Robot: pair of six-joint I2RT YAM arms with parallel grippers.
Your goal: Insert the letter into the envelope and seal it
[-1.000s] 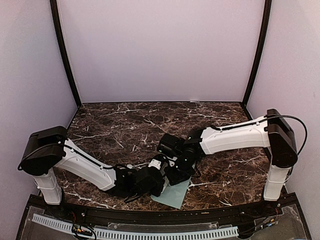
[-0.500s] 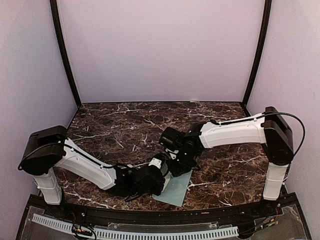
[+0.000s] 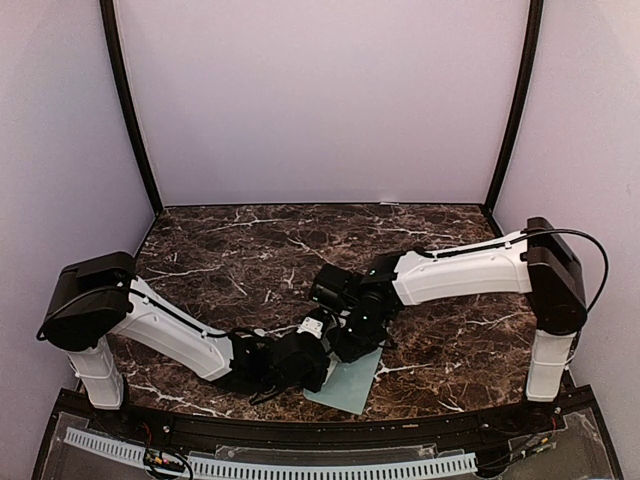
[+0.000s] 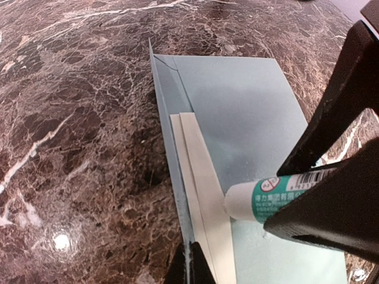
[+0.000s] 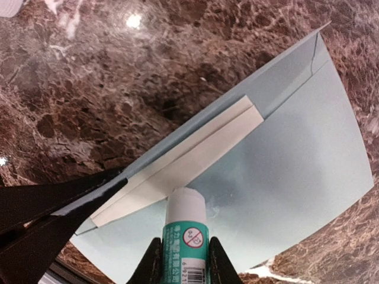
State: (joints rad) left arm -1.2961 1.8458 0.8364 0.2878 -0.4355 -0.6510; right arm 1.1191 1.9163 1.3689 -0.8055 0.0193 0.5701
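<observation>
Marble tabletop [image 3: 250,250]: right tool [image 5: 185,263] clamps glue stick [image 5: 186,228], tip on envelope [image 5: 296,160]; left tool [image 4: 190,267] closed, pinching flap [image 4: 169,136].

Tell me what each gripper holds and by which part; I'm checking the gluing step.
Right gripper holds a glue stick by its labelled body, tip free, pointing at the envelope. Left gripper is shut on the envelope's raised flap, at its edge.

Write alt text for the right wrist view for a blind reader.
A green-and-white glue stick, gripped in the right jaws at bottom centre, points its white tip at a pale teal envelope on a marble table, beside a cream folded letter lying along the flap crease. The black left jaws pinch the envelope's edge at lower left.
</observation>
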